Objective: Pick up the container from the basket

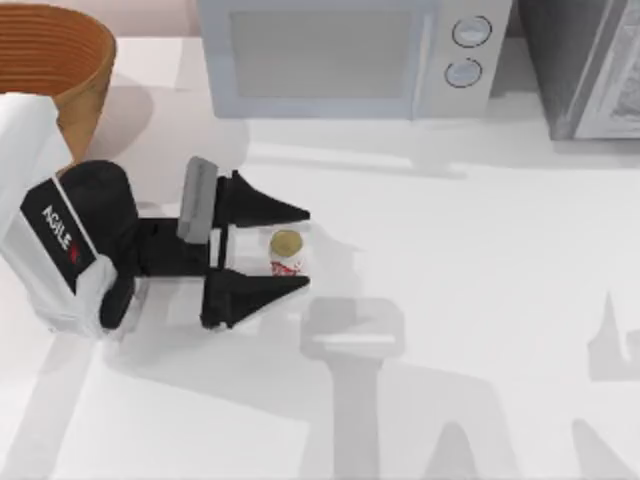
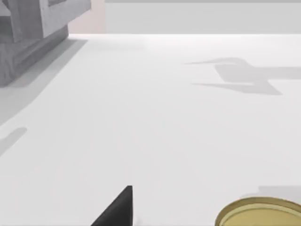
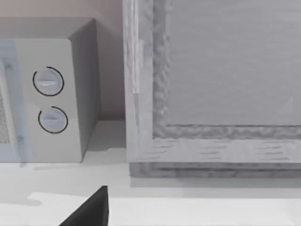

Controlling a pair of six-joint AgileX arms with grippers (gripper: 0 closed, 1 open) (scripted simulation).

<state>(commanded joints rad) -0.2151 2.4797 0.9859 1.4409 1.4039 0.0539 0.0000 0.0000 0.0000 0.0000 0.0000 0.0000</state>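
Observation:
The container [image 1: 285, 253], a small white can with red markings and a gold top, sits between the two black fingers of my left gripper [image 1: 307, 248]. The gripper is open around it, out over the white table to the right of the basket [image 1: 85, 60]. The orange-brown woven basket stands at the table's far left corner, partly cut off by the picture's edge. In the left wrist view the can's gold top [image 2: 261, 214] appears close by, beside one black finger [image 2: 120, 209]. One black finger [image 3: 91, 212] of my right gripper shows well off centre, so that gripper is open.
A microwave [image 1: 350, 55] with two round knobs [image 1: 470, 32] stands along the back edge. A grey cabinet [image 1: 590, 65] stands beside it at the back right. Arm shadows fall on the white table [image 1: 480, 260] toward the front.

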